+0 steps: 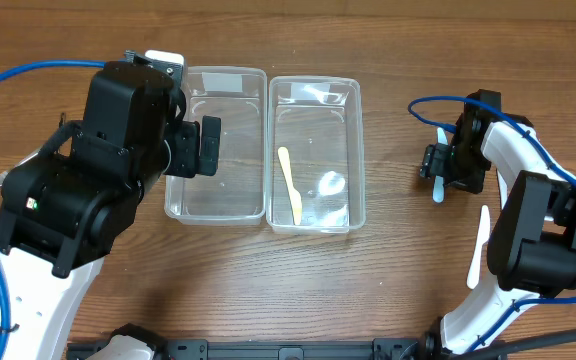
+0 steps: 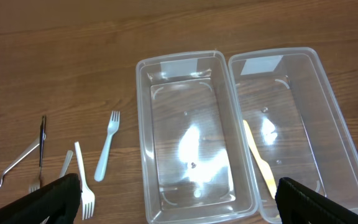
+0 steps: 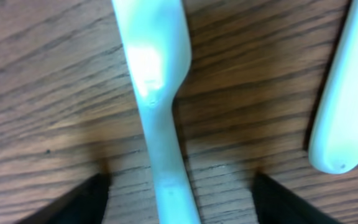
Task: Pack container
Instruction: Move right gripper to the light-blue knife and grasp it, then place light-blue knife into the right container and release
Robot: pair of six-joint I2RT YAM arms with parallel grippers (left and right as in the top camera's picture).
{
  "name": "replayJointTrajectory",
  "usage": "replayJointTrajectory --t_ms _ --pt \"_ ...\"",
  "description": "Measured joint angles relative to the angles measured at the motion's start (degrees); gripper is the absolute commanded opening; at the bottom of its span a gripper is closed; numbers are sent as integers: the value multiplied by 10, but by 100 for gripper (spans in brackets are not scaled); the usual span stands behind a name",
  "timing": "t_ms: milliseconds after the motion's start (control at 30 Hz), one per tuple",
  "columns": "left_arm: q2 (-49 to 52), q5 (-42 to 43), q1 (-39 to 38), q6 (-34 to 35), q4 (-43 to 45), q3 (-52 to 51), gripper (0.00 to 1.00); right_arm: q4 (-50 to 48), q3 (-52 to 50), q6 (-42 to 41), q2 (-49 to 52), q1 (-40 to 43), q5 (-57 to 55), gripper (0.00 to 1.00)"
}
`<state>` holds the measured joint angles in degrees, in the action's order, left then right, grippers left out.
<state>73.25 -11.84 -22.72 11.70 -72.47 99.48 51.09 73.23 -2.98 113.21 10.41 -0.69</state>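
Two clear plastic containers stand side by side mid-table. The left container is empty. The right container holds a yellow plastic knife. My left gripper is open and empty, above the left container's near end. My right gripper is open and low at the table. Its fingers straddle the handle of a pale blue plastic utensil that lies flat on the wood.
A white plastic utensil lies beside the pale blue one. In the left wrist view, left of the containers lie a light blue fork, a white fork and metal forks.
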Motion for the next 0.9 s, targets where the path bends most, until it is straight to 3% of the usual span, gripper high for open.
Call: replayJointTrajectory --t_ms 267,333,667,900 --pt "0 0 0 0 0 0 100 7 2 0 2 1 -12 45" --pt "0 0 0 0 0 0 100 9 2 0 2 1 -14 33" --pt "0 0 0 0 0 0 100 12 2 0 2 4 -10 10" --pt "0 0 0 0 0 0 100 21 7 0 4 5 -1 4"
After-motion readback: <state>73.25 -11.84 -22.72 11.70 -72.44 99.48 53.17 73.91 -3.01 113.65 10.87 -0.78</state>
